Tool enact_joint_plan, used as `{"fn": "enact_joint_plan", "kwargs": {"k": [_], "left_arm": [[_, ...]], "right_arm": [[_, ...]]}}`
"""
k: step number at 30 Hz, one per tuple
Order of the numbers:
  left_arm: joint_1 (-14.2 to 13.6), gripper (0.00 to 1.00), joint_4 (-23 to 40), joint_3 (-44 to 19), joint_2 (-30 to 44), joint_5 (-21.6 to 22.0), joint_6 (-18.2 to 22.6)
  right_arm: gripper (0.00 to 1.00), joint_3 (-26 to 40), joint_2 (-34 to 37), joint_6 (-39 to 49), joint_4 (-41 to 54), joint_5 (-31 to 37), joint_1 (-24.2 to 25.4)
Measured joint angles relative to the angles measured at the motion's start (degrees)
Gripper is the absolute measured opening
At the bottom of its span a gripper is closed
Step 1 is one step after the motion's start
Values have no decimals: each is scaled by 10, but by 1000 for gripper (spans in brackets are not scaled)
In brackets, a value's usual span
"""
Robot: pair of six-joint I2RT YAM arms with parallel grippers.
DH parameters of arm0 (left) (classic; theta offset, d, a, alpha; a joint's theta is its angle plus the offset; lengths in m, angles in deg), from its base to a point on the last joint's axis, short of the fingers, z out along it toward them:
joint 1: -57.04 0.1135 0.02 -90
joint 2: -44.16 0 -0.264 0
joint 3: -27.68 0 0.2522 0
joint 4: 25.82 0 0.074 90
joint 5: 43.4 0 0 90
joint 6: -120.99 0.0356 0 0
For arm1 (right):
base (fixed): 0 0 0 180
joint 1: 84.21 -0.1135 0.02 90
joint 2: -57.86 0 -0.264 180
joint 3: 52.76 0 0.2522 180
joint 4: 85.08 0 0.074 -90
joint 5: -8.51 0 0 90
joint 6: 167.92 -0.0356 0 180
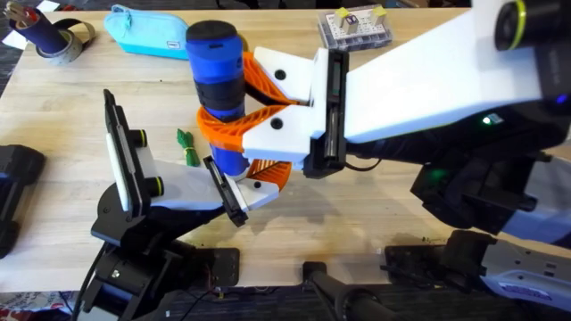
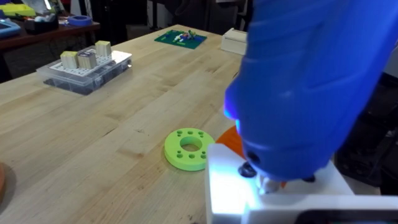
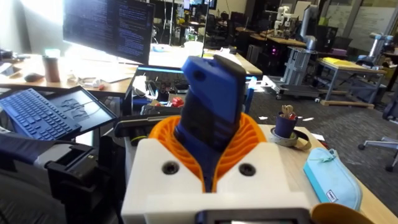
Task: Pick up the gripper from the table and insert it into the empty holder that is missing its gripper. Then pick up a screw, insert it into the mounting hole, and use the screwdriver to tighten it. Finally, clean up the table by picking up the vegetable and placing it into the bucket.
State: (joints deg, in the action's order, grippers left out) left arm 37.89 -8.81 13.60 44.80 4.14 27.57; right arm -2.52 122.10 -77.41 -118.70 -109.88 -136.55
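Note:
My right gripper (image 1: 227, 100) reaches in from the right and is shut on the blue screwdriver (image 1: 214, 58), held upright between its orange ribbed pads (image 3: 249, 134). The screwdriver (image 2: 298, 81) has its tip down on the white holder (image 1: 174, 189), a block with black edge plates at the end of my left arm. The tip meets the holder's flat face (image 2: 230, 186). An orange ribbed gripper piece (image 2: 229, 140) sits at the holder's end, partly covered. The green vegetable (image 1: 186, 147) lies on the table just beyond the holder. The screw is hidden from me, and the bucket is only partly in view.
A light-blue pouch (image 1: 147, 36) and a tape roll with a dark cup (image 1: 53, 40) lie at the back left. A clear parts box (image 1: 355, 28) stands at the back right. A green ring (image 2: 188, 148) lies near the holder.

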Motion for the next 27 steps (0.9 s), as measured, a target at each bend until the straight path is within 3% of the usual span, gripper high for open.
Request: {"fn": "enact_joint_plan", "kwargs": {"k": [27], "left_arm": [[0, 17, 1, 0, 1, 1, -2]], "right_arm": [[47, -6, -72, 4, 19, 0, 21]]}}
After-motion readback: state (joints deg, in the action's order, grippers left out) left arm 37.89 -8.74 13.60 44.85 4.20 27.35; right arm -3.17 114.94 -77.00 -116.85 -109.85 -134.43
